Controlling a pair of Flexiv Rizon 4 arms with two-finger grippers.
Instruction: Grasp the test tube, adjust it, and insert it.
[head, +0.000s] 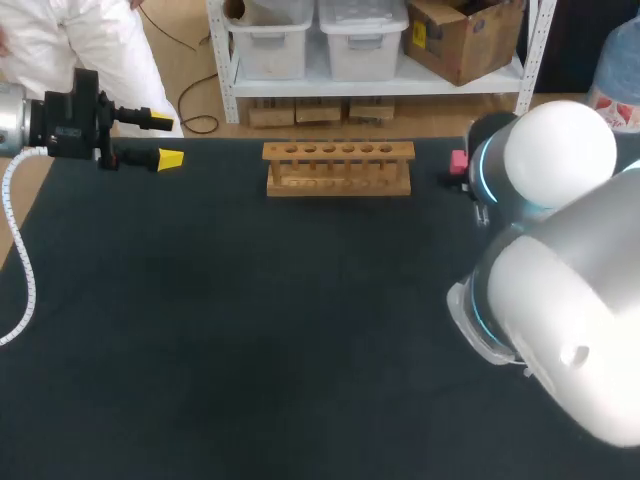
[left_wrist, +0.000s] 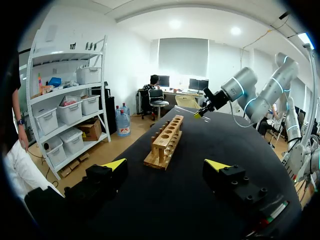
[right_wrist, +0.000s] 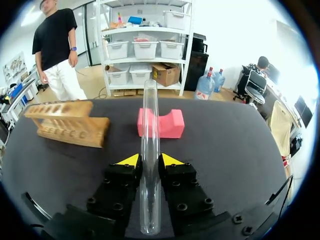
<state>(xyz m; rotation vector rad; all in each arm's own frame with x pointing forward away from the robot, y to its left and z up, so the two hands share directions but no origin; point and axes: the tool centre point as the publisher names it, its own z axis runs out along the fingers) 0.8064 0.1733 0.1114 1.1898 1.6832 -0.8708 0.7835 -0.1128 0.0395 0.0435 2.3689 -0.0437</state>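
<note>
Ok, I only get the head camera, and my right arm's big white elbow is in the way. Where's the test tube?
Observer: The right wrist view shows it. The test tube is clamped between the fingers of the right gripper, lying across them.
Operator: What's that little pink thing by my arm?
Observer: It's a pink block on the table ahead of the gripper, with a notch in its top. The tube points out over the notch, but I can't tell if they touch.
Operator: Is the tube over the rack?
Observer: No. In the left wrist view the right gripper is past the far end of the wooden rack, not above any hole.
</note>
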